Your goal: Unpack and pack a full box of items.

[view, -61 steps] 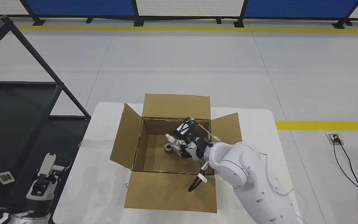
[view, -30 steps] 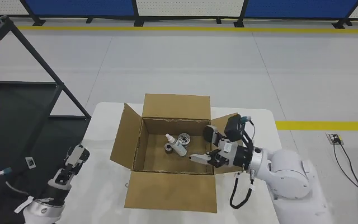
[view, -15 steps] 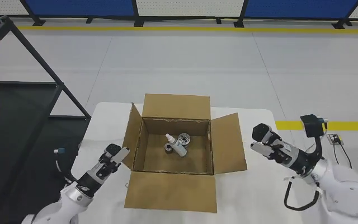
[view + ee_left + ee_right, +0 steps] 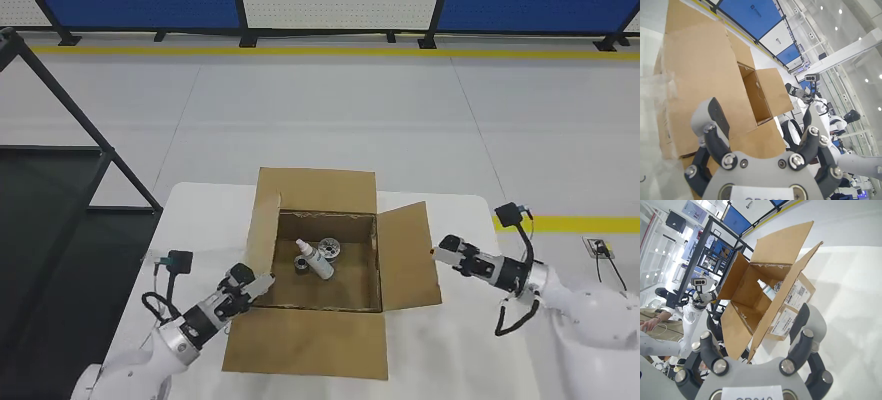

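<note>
Shipping labels (image 4: 798, 294) on the box (image 4: 742, 289), outer side: barcodes, square code, fine print, too small to read. Blue panels (image 4: 753, 17) carry small dark marks, illegible.

Pulled right gripper (image 4: 440, 249) out of the box (image 4: 315, 190), leaving the right flap (image 4: 405, 255) just ahead of it — swung left gripper (image 4: 258, 285) over to the left flap (image 4: 263, 232), now tipped upright before it.

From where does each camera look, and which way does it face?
Top view: overhead, facing down on the open box; left end effector and right end effector show.
Left wrist view: beside the box, facing across it; its open left end effector shows.
Right wrist view: opposite side, facing into the box; its open right end effector shows.
Shared: top and right wrist views show the bottle.
</note>
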Tool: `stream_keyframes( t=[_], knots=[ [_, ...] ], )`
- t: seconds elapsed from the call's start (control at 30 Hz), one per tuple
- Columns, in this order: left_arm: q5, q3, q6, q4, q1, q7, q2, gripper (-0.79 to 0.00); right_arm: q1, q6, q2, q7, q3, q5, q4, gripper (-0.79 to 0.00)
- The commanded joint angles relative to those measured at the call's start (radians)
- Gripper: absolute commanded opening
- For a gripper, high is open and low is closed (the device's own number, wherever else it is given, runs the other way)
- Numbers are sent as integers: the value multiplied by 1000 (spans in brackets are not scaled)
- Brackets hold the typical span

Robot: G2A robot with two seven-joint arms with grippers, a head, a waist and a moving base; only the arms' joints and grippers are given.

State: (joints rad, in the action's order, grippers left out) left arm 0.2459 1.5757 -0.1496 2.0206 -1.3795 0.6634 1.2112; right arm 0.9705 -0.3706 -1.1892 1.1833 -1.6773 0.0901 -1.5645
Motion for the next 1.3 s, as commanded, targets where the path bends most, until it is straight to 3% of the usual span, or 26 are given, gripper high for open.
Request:
stream_keyframes(
  t=[0.0,0.2,0.4,0.7,0.97,1.27],
  knots=[
    [10,-17,5,-13,13,2,-1,0,-15,0,3,14,18,1,12,0],
    [26,-54,12,-47,39,2,-3,0,-41,-9,11,41,76,-24,14,0],
    [29,-75,15,-75,52,2,-6,0,-75,-105,15,161,148,-240,30,0],
    [30,-92,17,-119,73,1,-10,0,-176,-167,-1,99,362,-321,96,0],
    [14,-95,15,-143,75,-18,-14,0,-261,-176,-27,-28,514,-222,212,0],
    [10,-103,8,-146,68,-26,-18,0,-292,-162,-37,-114,590,-121,275,0]
  ],
)
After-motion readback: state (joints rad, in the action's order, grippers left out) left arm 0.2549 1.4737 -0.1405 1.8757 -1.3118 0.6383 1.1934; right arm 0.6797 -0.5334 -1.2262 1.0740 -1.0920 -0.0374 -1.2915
